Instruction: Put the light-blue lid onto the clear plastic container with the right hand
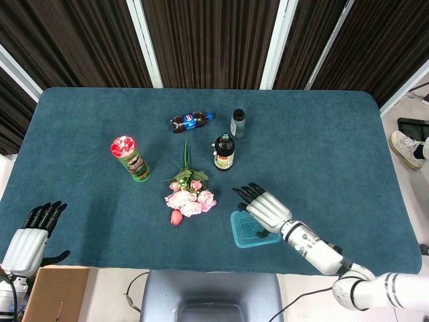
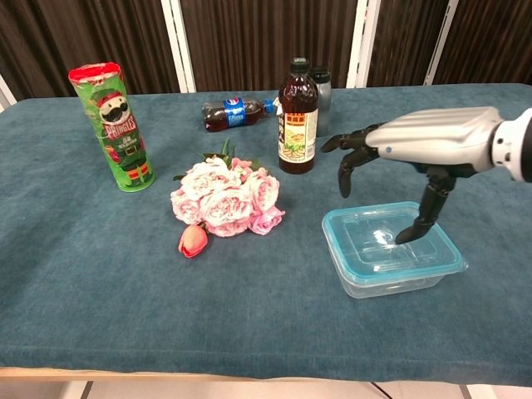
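The light-blue lid point(image 2: 366, 249) lies flat on the clear plastic container point(image 2: 391, 285) near the table's front edge, right of centre; in the head view the lid point(image 1: 245, 232) shows partly under my hand. My right hand point(image 2: 424, 140) point(image 1: 265, 208) hovers over it, palm down, fingers spread and holding nothing. Its thumb points down and its tip looks to touch the middle of the lid; the other fingers hang above the container's far left corner. My left hand point(image 1: 30, 232) is over the table's front left corner, fingers straight and empty.
Pink flowers point(image 2: 223, 198) lie left of the container. A brown bottle point(image 2: 298, 118) and a grey bottle point(image 1: 238, 123) stand behind it. A cola bottle point(image 2: 233, 113) lies at the back and a green Pringles can point(image 2: 114, 127) stands at the left.
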